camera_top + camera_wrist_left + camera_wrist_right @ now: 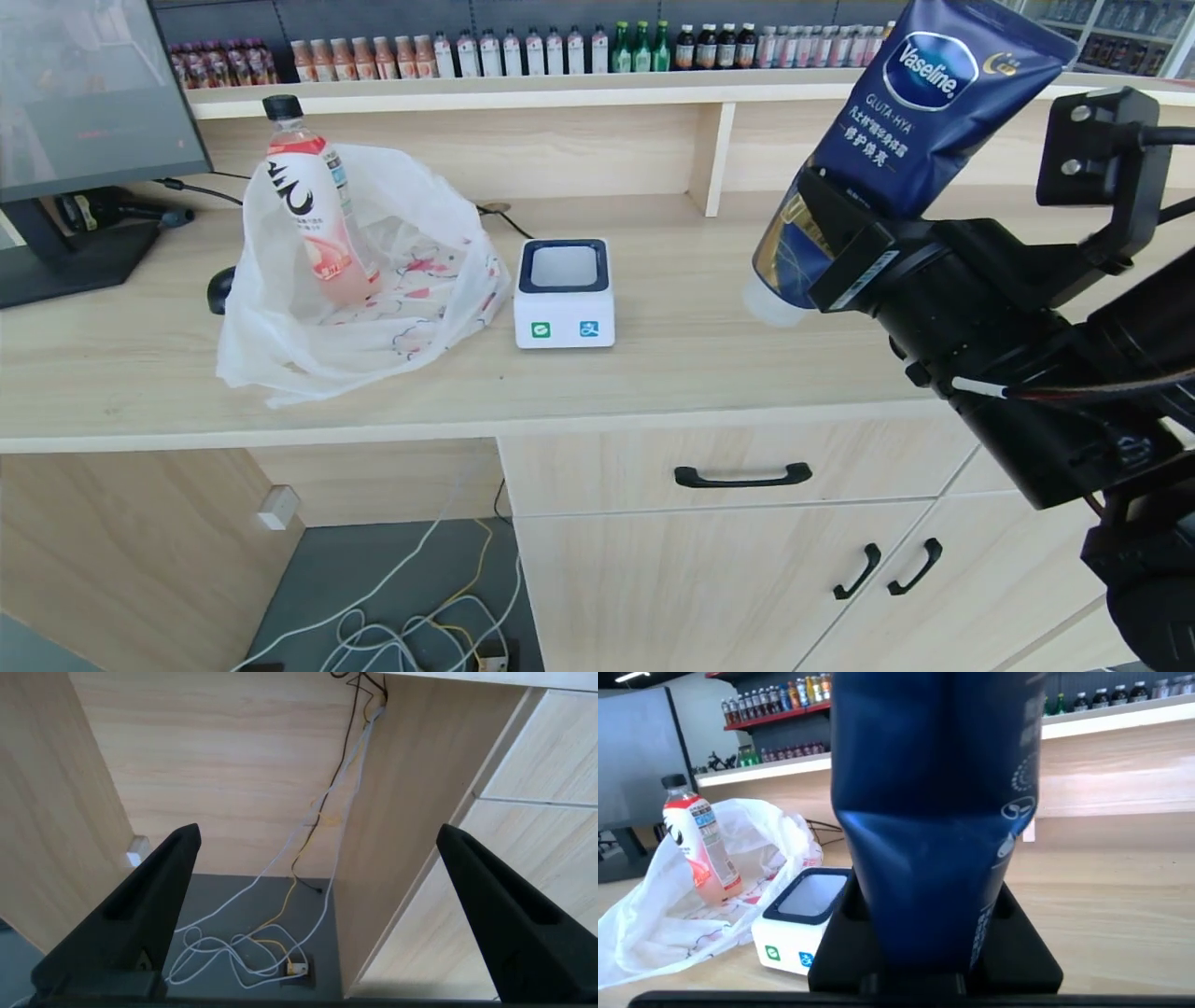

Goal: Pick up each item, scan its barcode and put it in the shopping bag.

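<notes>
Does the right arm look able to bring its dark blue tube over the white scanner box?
Likely yes: the right hand holds the dark blue tube above the wooden counter, and nothing stands between it and the white scanner box.

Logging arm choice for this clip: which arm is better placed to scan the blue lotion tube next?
Right. The right hand grips the blue lotion tube above the counter, to the right of the scanner. The left hand is open and empty, facing the cables under the counter.
</notes>
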{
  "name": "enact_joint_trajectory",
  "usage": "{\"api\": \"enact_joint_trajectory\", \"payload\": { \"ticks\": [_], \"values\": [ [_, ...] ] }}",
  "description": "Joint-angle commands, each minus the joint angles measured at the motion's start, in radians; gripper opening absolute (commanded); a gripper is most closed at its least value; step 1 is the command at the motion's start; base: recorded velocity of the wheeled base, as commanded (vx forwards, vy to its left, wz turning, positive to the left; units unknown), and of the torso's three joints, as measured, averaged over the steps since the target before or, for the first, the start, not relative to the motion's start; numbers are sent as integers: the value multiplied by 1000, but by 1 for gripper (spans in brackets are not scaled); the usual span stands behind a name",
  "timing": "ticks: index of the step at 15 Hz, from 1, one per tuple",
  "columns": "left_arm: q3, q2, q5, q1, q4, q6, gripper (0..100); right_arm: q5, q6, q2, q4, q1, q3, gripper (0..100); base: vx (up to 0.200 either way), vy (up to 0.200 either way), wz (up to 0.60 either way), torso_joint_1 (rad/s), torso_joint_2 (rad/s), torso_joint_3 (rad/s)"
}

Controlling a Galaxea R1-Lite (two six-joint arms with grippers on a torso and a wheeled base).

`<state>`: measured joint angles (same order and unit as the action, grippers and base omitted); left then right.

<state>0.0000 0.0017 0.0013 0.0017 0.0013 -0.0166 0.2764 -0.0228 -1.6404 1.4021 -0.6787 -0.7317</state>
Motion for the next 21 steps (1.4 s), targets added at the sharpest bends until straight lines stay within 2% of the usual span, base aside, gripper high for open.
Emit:
{"api": "enact_joint_trajectory", "payload": {
  "ticks": [1,8,21],
  "values": [
    [0,1,0,0,-1,0,100,0,0,-1,1,-1,3,0,0,200,0,2,2,2],
    [0,1,0,0,-1,0,100,-6,0,1,8,-1,6,0,0,200,0,0,3,2],
    [0,0,0,0,-1,3,100,-49,3,4,3,8,23,0,0,0,0,0,0,0]
  ]
}}
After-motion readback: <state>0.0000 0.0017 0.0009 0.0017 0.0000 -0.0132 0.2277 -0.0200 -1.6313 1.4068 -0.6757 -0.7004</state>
